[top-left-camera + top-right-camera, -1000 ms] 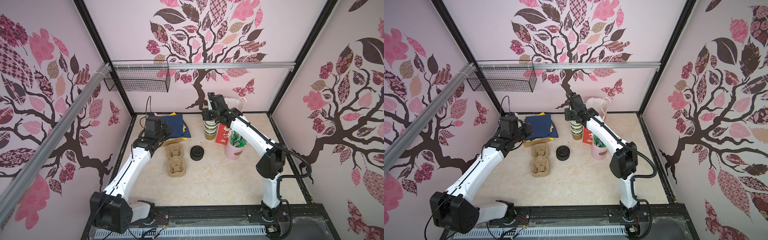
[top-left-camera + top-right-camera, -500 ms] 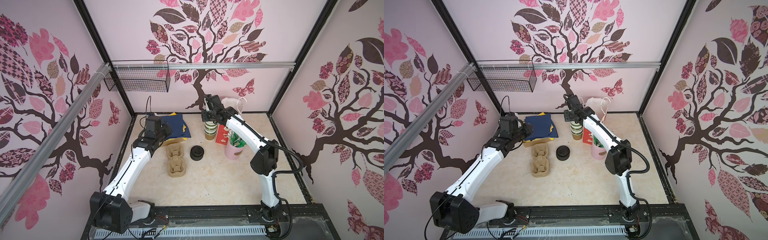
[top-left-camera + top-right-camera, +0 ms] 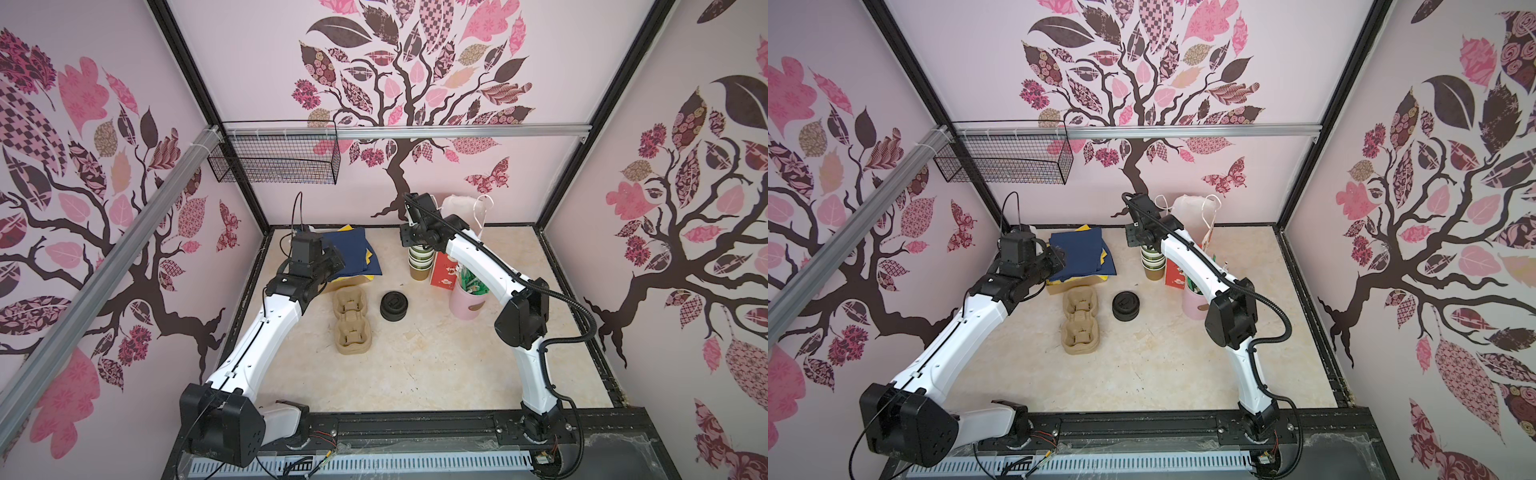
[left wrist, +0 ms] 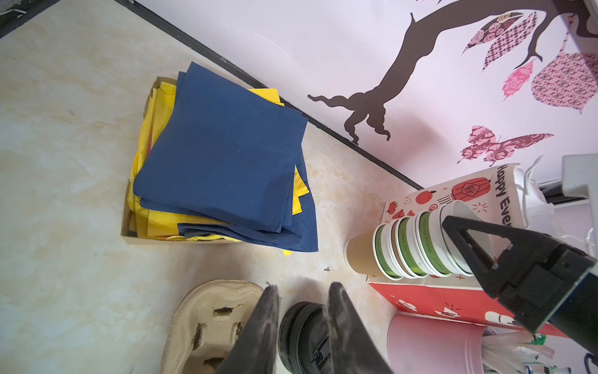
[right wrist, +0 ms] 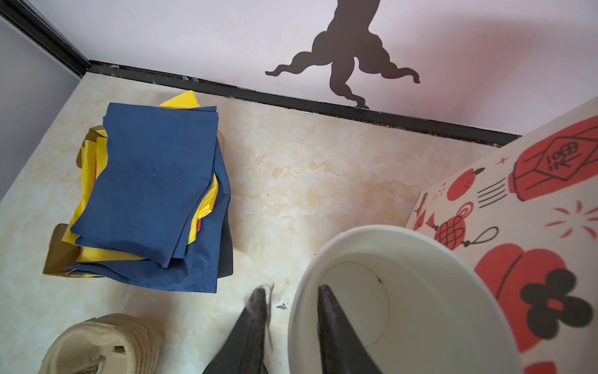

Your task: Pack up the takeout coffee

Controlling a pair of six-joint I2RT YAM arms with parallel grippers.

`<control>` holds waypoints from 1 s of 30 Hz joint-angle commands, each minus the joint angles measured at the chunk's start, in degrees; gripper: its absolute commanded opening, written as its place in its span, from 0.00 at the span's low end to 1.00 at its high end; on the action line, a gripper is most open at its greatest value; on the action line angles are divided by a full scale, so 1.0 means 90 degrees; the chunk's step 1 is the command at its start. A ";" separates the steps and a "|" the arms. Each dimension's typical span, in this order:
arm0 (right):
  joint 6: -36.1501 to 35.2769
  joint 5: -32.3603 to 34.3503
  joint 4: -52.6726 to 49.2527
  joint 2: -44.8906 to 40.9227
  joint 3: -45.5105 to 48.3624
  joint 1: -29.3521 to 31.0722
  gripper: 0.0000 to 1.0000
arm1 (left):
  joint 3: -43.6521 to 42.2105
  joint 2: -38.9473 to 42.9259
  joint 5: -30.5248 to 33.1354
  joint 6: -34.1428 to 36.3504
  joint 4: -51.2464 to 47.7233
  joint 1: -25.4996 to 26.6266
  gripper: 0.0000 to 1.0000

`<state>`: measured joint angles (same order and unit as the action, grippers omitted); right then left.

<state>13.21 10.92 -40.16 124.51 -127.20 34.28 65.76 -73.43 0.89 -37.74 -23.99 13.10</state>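
Observation:
Several green paper cups (image 3: 420, 259) (image 3: 1152, 262) (image 4: 417, 249) sit nested, open tops up, on a brown paper cup at the back of the table. My right gripper (image 3: 417, 248) (image 3: 1148, 248) (image 5: 293, 287) straddles the top cup's rim. One finger (image 5: 333, 323) is inside the white cup (image 5: 420, 259). The other finger (image 5: 255, 320) is outside, with a gap to the wall. My left gripper (image 3: 336, 261) (image 3: 1059, 257) (image 4: 304, 285) hovers open and empty by the napkins, high above the black lids (image 4: 301, 336).
A brown pulp cup carrier (image 3: 351, 324) (image 3: 1080, 318) lies mid-table beside a stack of black lids (image 3: 394, 306) (image 3: 1125, 305). Blue and yellow napkins (image 3: 353, 253) fill a box at back left. A red box (image 3: 444, 270), pink holder (image 3: 467, 301) and white bag (image 3: 459, 208) crowd the cups.
My right gripper has come down and slightly left onto the cup stack, and its jaws have narrowed around the top cup's rim. The left arm has stayed still.

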 commanded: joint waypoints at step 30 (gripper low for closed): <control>0.0111 0.0213 -0.0268 0.0232 -0.0312 0.0023 0.09 | -0.0031 0.0112 0.0136 -0.0027 -0.0148 -0.0019 0.28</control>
<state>13.72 12.34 -41.30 125.21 -127.26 34.33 65.76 -73.43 1.32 -37.80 -25.10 13.10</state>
